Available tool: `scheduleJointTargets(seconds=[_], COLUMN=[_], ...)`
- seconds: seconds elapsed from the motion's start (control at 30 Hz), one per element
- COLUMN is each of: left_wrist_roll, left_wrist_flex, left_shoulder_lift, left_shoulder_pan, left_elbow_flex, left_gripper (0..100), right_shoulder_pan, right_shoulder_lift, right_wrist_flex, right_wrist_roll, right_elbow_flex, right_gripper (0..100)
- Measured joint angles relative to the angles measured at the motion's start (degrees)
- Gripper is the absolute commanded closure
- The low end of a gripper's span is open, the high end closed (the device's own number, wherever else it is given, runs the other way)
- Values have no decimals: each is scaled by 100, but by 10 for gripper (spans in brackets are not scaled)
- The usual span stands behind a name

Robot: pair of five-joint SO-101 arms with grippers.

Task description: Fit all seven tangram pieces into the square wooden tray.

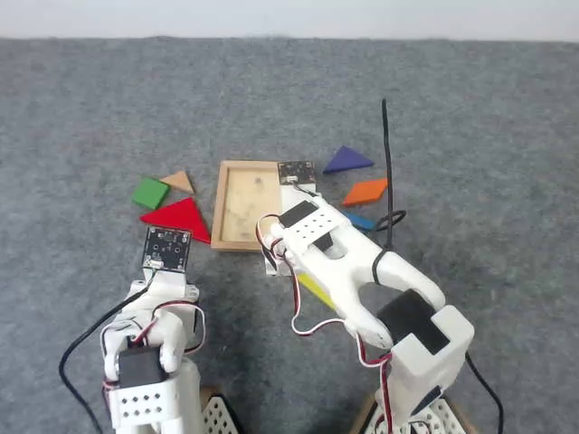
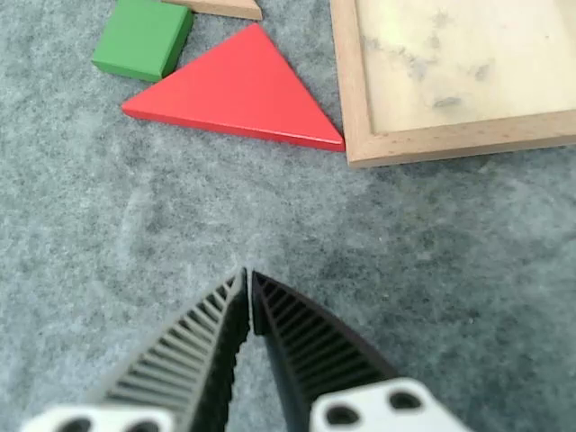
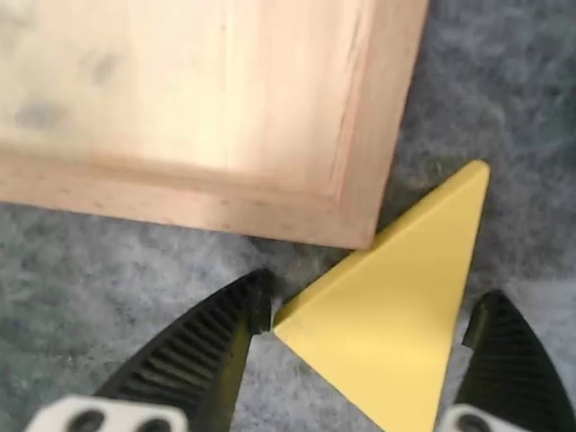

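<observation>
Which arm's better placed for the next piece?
Right. The right gripper is open around the yellow triangle by the tray corner; the left gripper is shut over carpet, short of the red triangle.

The square wooden tray (image 1: 219, 208) is pale tan with grey smudges; the felt table cover (image 1: 90, 108) is speckled grey. The flat pieces are a red triangle (image 1: 178, 217), green square (image 1: 150, 193), tan triangle (image 1: 179, 182), dark blue triangle (image 1: 346, 161), orange parallelogram (image 1: 365, 191), bright blue piece (image 1: 360, 221) and yellow triangle (image 3: 396, 315).

Coarse grey felt-like mat (image 1: 488, 99) covers the work surface out to the left, right and near edges, with a speckled texture. A plain pale whitish band (image 1: 289, 16) runs along the far edge; wall or bare tabletop, can't tell. Lighting is even, shadows soft.
</observation>
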Motion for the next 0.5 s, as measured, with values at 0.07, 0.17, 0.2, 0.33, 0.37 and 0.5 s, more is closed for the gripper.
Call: scheduleJointTargets(seconds=[0.07, 0.17, 0.2, 0.33, 0.37, 0.5], left_wrist_roll=[0, 0, 0, 0, 0, 0], left_wrist_flex=[0, 0, 0, 0, 0, 0], left_shoulder_lift=[0, 0, 0, 0, 0, 0], left_shoulder_pan=[0, 0, 0, 0, 0, 0], left_elbow_flex=[0, 0, 0, 0, 0, 0], left_gripper=[988, 988, 988, 988, 988, 988], right_shoulder_pan=[0, 0, 0, 0, 0, 18], right_shoulder_lift=[0, 0, 0, 0, 0, 0], right_wrist_flex=[0, 9, 9, 79, 79, 114], right_wrist_roll=[158, 255, 299, 422, 422, 484], right_elbow_flex=[0, 0, -9, -35, -35, -35], right_gripper=[653, 653, 653, 693, 723, 826])
